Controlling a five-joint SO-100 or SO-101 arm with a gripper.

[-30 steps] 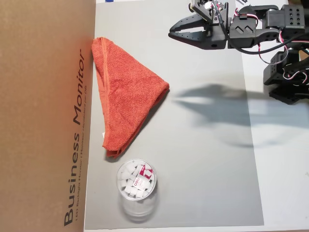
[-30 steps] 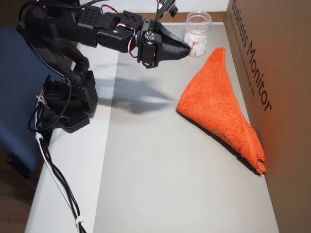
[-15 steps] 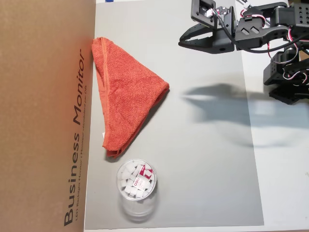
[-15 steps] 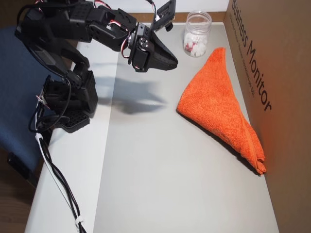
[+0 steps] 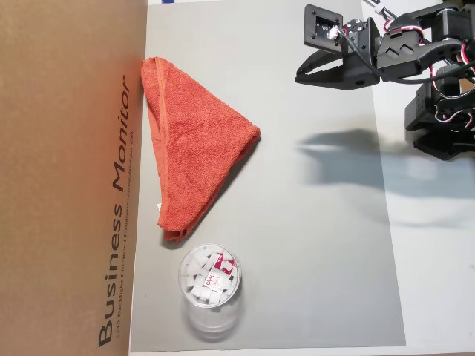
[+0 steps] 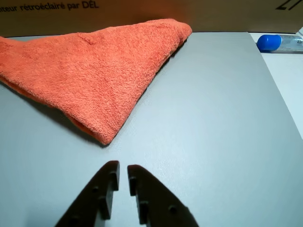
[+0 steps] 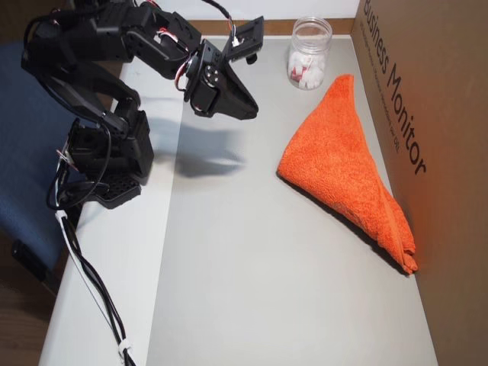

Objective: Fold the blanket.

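Wrist view puts our black two-finger gripper (image 6: 122,174) low in the picture, its jaws nearly together with only a thin slit between them and nothing in them. It hangs above the bare grey mat (image 6: 208,123), apart from the orange-red terry-cloth blanket (image 6: 102,75). That blanket lies doubled into a triangle, its long edge against the brown cardboard box printed "Business Monitor" (image 5: 67,178) and one corner pointing out across the mat toward the arm.

We judge the fold made, so the step in hand is pulling clear. To do it well we lift before we swing, so the fingertips never drag the near corner and open the fold, and we keep the jaws together.

One container stands on the mat: a clear plastic jar (image 5: 210,285) just beside the blanket's narrow end in an overhead view, holding small white pieces and a red-and-white label. We cannot tell what the pieces are.
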